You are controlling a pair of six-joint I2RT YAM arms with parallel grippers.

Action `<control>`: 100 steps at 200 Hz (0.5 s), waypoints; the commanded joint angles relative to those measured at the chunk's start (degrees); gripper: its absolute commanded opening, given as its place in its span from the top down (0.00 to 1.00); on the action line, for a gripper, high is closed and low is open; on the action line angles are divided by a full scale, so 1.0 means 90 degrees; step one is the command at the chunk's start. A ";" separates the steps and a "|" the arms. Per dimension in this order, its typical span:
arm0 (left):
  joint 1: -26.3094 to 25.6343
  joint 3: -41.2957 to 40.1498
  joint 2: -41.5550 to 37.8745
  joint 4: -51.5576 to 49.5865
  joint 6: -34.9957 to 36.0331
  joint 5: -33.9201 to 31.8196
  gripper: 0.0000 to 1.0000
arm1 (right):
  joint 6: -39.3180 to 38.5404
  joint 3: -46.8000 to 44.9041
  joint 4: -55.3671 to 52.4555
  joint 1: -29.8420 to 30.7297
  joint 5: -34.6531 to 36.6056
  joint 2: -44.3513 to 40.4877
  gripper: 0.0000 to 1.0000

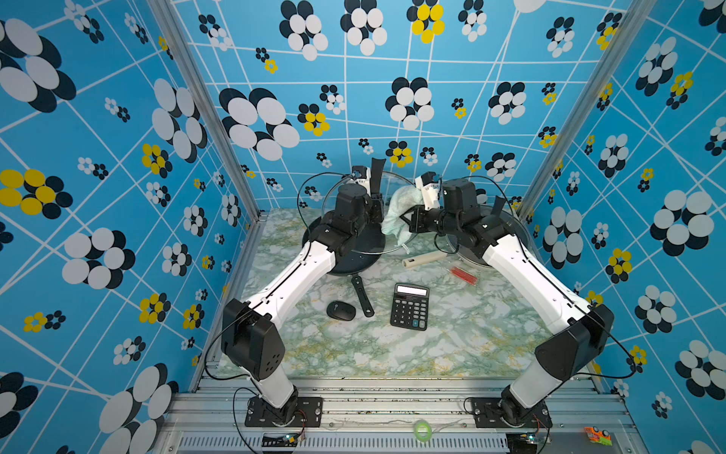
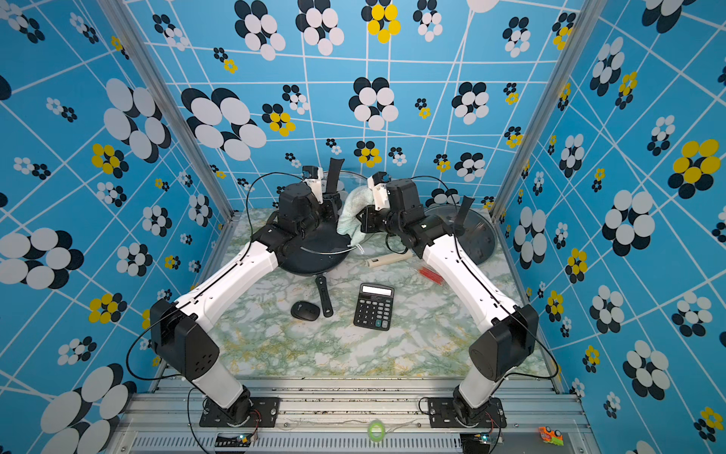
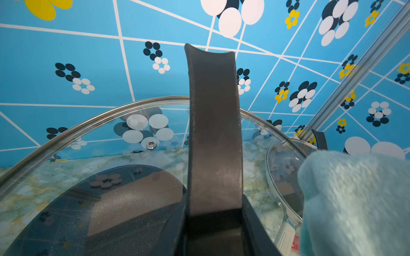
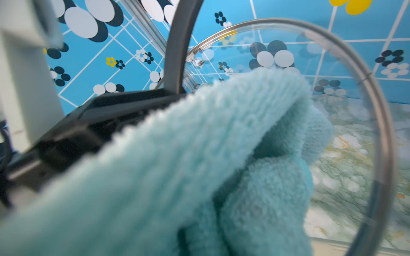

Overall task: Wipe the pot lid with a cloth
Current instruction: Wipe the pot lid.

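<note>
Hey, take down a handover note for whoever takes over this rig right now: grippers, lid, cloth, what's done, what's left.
The left gripper is shut on the black handle of the pot lid, holding it tilted above the black pan.
The right gripper is shut on the cloth, bunched against the lid's glass.
Done: lid lifted, cloth picked up and brought to it.
Left: wipe across the glass; how much is wiped already cannot be told.

Bright even light, cloth (image 4: 199,155) blurred close up
</note>
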 commanded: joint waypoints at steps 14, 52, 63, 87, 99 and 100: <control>-0.0263 -0.0025 -0.0946 0.1733 0.0503 0.0997 1.00 | -0.0007 0.0733 -0.0559 -0.0368 -0.0298 0.0731 1.00; -0.0629 -0.0121 -0.1011 0.1682 0.0861 0.1313 1.00 | 0.0079 0.1610 -0.0321 -0.0491 -0.0775 0.1660 1.00; -0.0683 -0.0099 -0.1012 0.1635 0.0893 0.1388 1.00 | 0.0092 0.2061 -0.0417 -0.0488 -0.0890 0.1957 1.00; -0.0715 -0.0115 -0.1038 0.1637 0.0874 0.1323 1.00 | 0.0059 0.2710 -0.0721 -0.0485 -0.0941 0.2337 1.00; -0.0719 -0.0162 -0.1090 0.1676 0.0918 0.1200 1.00 | -0.0105 0.2636 -0.0861 -0.0496 -0.0731 0.2303 1.00; -0.0717 -0.0168 -0.1095 0.1681 0.0924 0.1182 1.00 | -0.0119 0.2626 -0.0873 -0.0496 -0.0711 0.2296 1.00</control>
